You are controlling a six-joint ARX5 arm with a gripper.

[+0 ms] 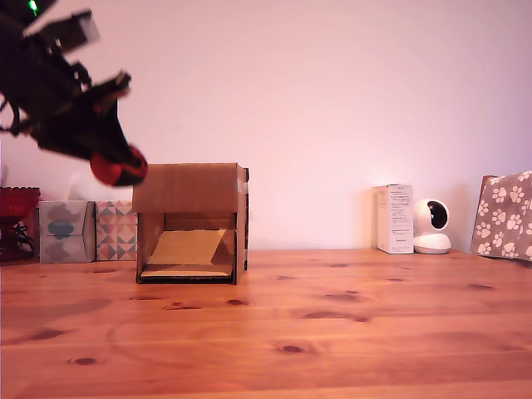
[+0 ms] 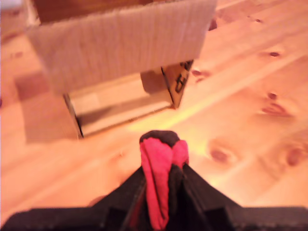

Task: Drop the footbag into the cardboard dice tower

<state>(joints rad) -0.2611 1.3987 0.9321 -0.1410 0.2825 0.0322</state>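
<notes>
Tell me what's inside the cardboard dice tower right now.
Through the front opening of the cardboard dice tower, only a slanted cardboard ramp shows. The upper interior is hidden behind its front panel.

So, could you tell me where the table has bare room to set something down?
The widest bare patch is the wood in front of the cardboard tower, running across to the exterior view's right. Another lies between the tower and the white carton. It is crowded at the exterior view's left, where two patterned boxes stand and the gripper holds the footbag overhead.
</notes>
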